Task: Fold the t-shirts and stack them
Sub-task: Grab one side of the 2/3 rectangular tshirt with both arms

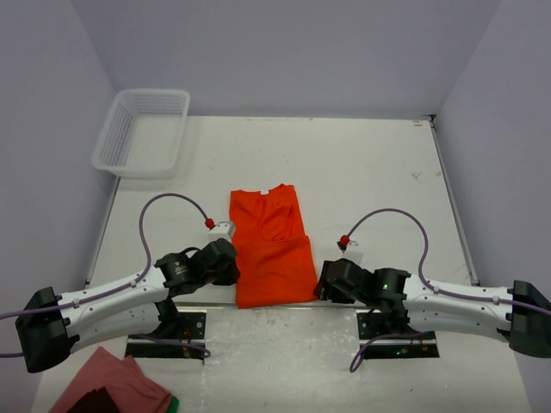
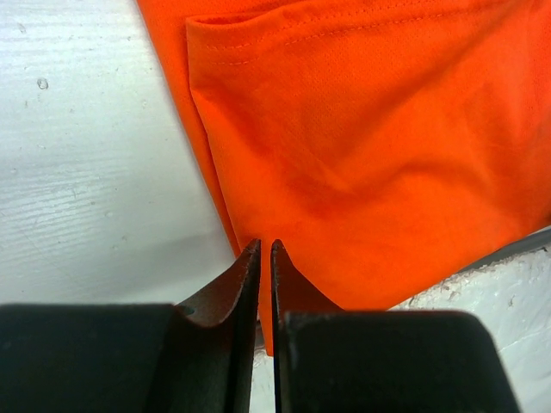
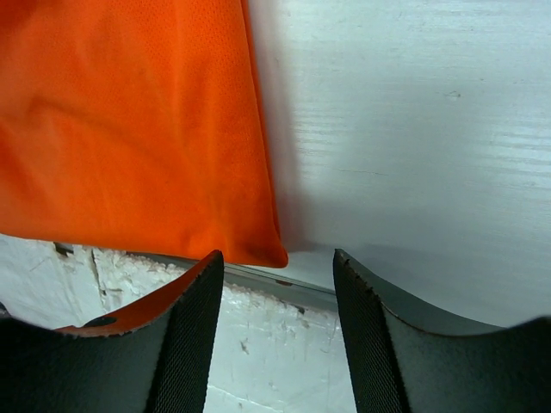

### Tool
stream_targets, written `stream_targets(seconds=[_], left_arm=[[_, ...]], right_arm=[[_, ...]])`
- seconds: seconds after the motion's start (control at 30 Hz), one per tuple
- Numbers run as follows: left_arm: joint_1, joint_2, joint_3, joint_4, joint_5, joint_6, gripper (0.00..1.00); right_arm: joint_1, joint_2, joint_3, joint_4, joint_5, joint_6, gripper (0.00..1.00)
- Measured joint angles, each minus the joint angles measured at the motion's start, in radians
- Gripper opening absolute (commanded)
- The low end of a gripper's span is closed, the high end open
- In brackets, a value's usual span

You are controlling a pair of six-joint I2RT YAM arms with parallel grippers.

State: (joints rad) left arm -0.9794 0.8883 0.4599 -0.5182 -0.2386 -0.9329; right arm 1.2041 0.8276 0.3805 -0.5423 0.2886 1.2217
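Note:
One orange-red t-shirt [image 1: 271, 245] lies folded lengthwise in a long strip on the white table, collar at the far end. My left gripper [image 1: 235, 274] is at its near-left corner. In the left wrist view the jaws [image 2: 265, 245] are shut, with the shirt [image 2: 370, 155] lying flat below them and a strip of orange showing between the fingers. My right gripper [image 1: 325, 288] is open by the near-right corner. In the right wrist view the shirt's corner [image 3: 129, 129] lies just ahead of my left finger [image 3: 194, 327], and nothing is between the jaws [image 3: 278, 255].
A white mesh basket [image 1: 142, 131] stands at the far left corner of the table. A pile of dark red cloth [image 1: 108, 383] lies at the bottom left, below the metal strip across the table. The shirt's near hem lies along the metal strip.

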Motion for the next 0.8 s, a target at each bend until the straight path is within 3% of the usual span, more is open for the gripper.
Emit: stream_targets(seconds=[0.5, 0.73, 0.8], left_arm=[[-0.018, 0.019, 0.000, 0.000, 0.001, -0.003, 0.09], [-0.026, 0.025, 0.000, -0.002, 0.001, -0.018, 0.14], [-0.027, 0.023, 0.000, -0.011, -0.001, -0.022, 0.16]], right_arm=[[0.000, 0.068, -0.035, 0.116, -0.022, 0.028, 0.40], [0.000, 0.099, -0.044, 0.151, -0.034, 0.033, 0.28], [0.000, 0.105, -0.045, 0.161, -0.043, 0.036, 0.17]])
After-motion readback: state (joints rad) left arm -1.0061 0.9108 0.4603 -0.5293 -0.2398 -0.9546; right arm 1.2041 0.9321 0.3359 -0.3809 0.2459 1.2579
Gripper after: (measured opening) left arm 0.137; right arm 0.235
